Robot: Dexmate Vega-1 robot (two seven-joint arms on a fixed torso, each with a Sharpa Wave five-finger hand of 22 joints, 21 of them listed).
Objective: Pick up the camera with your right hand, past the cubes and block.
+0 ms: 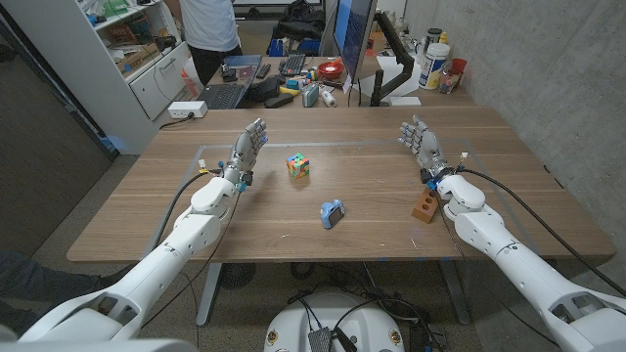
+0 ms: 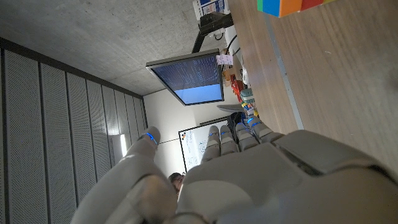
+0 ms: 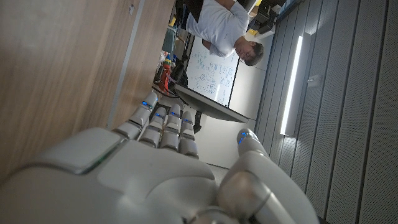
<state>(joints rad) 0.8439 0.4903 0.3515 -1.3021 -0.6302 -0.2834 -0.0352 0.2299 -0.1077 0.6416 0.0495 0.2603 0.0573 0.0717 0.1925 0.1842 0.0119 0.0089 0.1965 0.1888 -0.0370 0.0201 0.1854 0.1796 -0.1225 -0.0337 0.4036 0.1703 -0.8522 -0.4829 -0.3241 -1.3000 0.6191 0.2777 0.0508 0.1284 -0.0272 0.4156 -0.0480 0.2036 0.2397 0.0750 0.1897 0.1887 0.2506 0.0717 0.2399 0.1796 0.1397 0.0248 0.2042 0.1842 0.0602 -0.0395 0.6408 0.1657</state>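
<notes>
Your right hand [image 1: 420,138] is raised over the far right part of the wooden table [image 1: 509,210], fingers spread and straight, holding nothing. Your left hand [image 1: 249,147] mirrors it on the far left, also spread and empty.

The orange-brown wooden block [image 1: 424,207] stands just beside your right wrist, on its inner side. The multicoloured cube [image 1: 298,166] sits near the table centre, well apart from both hands. Bare wood lies between block and cube.

The small blue camera [image 1: 333,213] lies nearer the front edge than the cube, between cube and block, lens side not discernible.
</notes>
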